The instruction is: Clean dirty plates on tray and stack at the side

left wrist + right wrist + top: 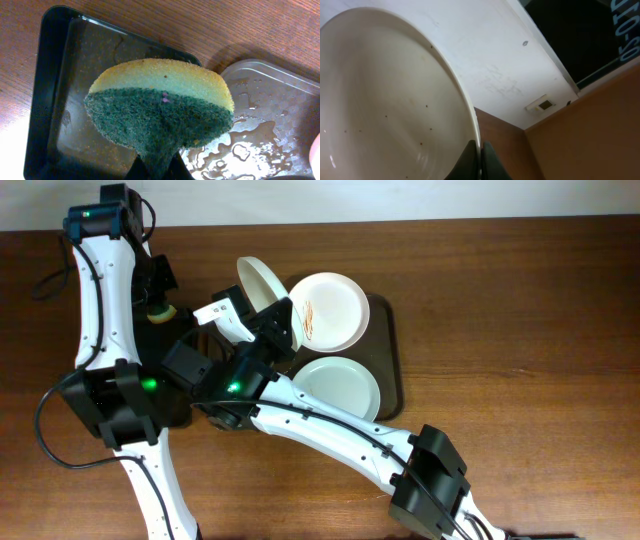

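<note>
Closest to the right wrist camera, the right gripper [480,152] is closed narrow on the rim of a white plate [395,100], which it holds lifted and tilted on its edge. The hollow face of the plate shows only small dark specks in that view. Equally near in the left wrist view, the left gripper [159,169] pinches a sponge [160,107], yellow on one side and green scouring on the other. The sponge hangs above a black tray [47,80] and a wet brown tray. Seen from above, sponge and plate are near but not touching. Farther to the side, the brown tray [388,350] carries a smeared white plate [328,310] and a pale blue-green plate [340,385]. I judge that the step in hand is setting the lifted plate down at the side. To do it well, the plate's underside should meet the table flat. The move should be gentle, because so thin a pinch could let the plate turn or slip.
</note>
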Action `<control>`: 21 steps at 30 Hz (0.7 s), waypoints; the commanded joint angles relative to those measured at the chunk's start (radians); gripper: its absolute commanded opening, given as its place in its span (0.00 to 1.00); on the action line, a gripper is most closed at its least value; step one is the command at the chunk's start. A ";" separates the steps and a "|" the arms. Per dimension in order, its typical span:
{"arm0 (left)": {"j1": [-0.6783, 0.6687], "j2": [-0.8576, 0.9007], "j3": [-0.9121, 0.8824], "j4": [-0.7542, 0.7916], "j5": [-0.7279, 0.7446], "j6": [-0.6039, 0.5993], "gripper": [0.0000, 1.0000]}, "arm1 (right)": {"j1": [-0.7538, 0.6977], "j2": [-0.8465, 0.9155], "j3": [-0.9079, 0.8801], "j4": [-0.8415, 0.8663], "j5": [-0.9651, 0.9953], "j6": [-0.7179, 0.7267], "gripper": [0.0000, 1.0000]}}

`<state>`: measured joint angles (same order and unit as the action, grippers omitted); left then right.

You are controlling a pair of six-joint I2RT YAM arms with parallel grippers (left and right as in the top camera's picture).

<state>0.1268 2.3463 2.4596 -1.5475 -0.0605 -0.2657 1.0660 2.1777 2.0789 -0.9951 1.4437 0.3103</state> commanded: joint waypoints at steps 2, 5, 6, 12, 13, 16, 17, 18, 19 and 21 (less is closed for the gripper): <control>0.001 -0.005 0.013 0.001 -0.007 0.013 0.01 | -0.020 -0.034 0.021 -0.021 -0.133 0.012 0.04; 0.000 -0.005 0.013 0.001 -0.007 0.013 0.01 | -0.171 -0.117 0.021 -0.156 -0.494 0.091 0.04; 0.000 -0.005 0.013 0.001 -0.007 0.013 0.01 | -0.243 -0.170 0.021 -0.183 -0.614 0.090 0.04; -0.002 -0.005 0.011 -0.002 0.016 0.021 0.01 | -1.022 -0.369 -0.024 -0.385 -1.146 0.090 0.04; -0.002 -0.005 0.011 -0.002 0.016 0.021 0.01 | -1.098 -0.360 -0.068 -0.376 -1.168 0.090 0.04; -0.002 -0.005 0.011 0.010 0.015 0.021 0.01 | -1.281 -0.340 -0.364 -0.165 -1.209 0.087 0.04; -0.002 -0.005 0.011 0.017 0.015 0.021 0.01 | -1.294 -0.340 -0.446 -0.090 -1.210 0.087 0.04; -0.002 -0.005 0.011 0.021 0.016 0.021 0.01 | -1.298 -0.340 -0.512 -0.029 -1.212 0.087 0.04; -0.002 -0.005 0.011 0.026 0.016 0.021 0.01 | -1.297 -0.340 -0.624 0.078 -1.216 0.087 0.04; -0.002 -0.005 0.011 0.028 0.016 0.021 0.01 | -1.295 -0.340 -0.773 0.227 -1.216 0.087 0.04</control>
<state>0.1257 2.3463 2.4596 -1.5223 -0.0486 -0.2611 -0.2340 1.8446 1.4113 -0.8452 0.2333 0.3912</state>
